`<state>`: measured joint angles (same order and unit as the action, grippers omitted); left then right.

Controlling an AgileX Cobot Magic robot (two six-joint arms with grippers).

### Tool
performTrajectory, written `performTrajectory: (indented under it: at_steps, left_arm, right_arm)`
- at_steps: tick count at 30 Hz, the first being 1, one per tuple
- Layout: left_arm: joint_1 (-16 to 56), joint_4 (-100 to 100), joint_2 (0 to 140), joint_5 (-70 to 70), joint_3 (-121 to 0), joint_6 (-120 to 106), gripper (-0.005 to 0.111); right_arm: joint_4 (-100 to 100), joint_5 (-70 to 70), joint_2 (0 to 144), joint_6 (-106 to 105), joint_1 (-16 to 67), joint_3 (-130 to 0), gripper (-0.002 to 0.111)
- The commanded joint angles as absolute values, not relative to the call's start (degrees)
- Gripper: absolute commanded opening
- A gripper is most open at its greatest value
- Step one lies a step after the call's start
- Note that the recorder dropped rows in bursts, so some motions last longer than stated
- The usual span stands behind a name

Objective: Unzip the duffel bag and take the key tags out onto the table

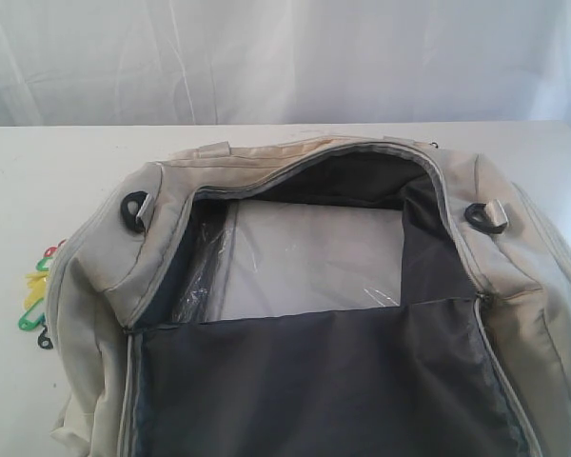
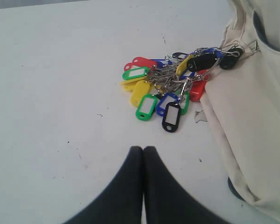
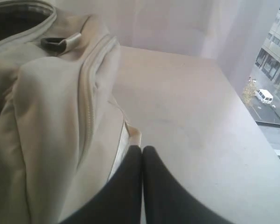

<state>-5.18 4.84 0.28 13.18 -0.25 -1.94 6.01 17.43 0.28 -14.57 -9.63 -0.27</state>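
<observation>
The cream-beige duffel bag [image 1: 514, 286] lies unzipped on the white table [image 1: 38, 171], its flap folded forward with the dark grey lining up. The key tags [image 1: 34, 295] lie on the table at the bag's left end. In the left wrist view the key tags [image 2: 165, 91] form a red, green, yellow, blue and black bunch against the duffel bag [image 2: 252, 121]. My left gripper [image 2: 143, 148] is almost shut, a short way from the bunch. Beside the duffel bag [image 3: 51, 116], over the table [image 3: 200, 121], my right gripper [image 3: 142, 148] is shut with nothing in it. Neither gripper shows in the exterior view.
Inside the bag a pale base panel under clear plastic wrap [image 1: 309, 257] shows. Black strap rings [image 1: 133, 209] sit at both bag ends. A white curtain [image 1: 285, 57] hangs behind the table. The table's edge [image 3: 259, 126] runs near a window in the right wrist view.
</observation>
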Motion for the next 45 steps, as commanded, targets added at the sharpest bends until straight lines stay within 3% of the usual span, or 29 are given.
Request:
performTrajectory:
  at_steps: [1, 45]
  left_arm:
    - [-5.21, 5.05, 0.00, 13.27, 0.00, -1.41, 0.000]
    - [-6.09, 5.05, 0.00, 13.27, 0.00, -1.41, 0.000]
  right_arm:
    - [5.45, 16.65, 0.00, -14.35, -9.79, 0.00, 0.000]
    - [5.68, 17.93, 0.00, 0.00, -7.44, 0.00, 0.000]
